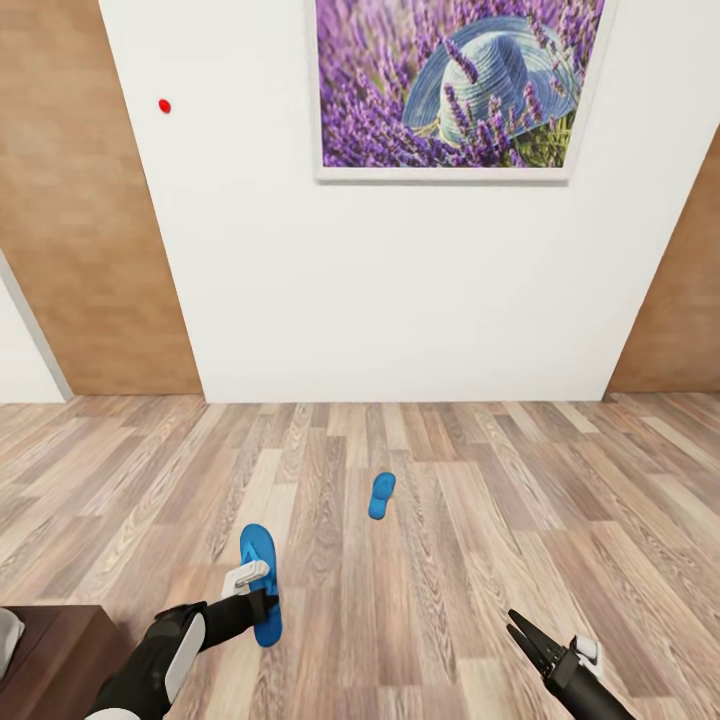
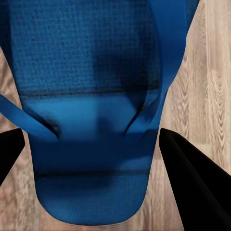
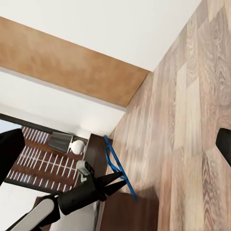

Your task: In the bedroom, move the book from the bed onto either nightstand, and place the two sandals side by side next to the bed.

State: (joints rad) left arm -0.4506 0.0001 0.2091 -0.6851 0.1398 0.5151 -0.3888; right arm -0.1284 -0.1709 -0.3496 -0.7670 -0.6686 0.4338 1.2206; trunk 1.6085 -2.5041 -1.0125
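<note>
Wood floor; left jaws point(image 1: 262, 600) clamp sandal point(image 1: 259, 575).

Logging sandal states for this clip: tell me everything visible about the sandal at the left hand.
The near sandal is a bright blue flat flip-flop with a textured sole and a blue Y-strap, rubbery-looking. The left hand has it between open fingers, lifted edge-on off the wood floor. The other sandal lies apart, nearer the wall.

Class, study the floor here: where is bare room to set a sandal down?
Bare planks lie between the far sandal and the right gripper, and along the white wall. It is tighter near the left gripper, holding the other sandal beside a dark cabinet corner.
</note>
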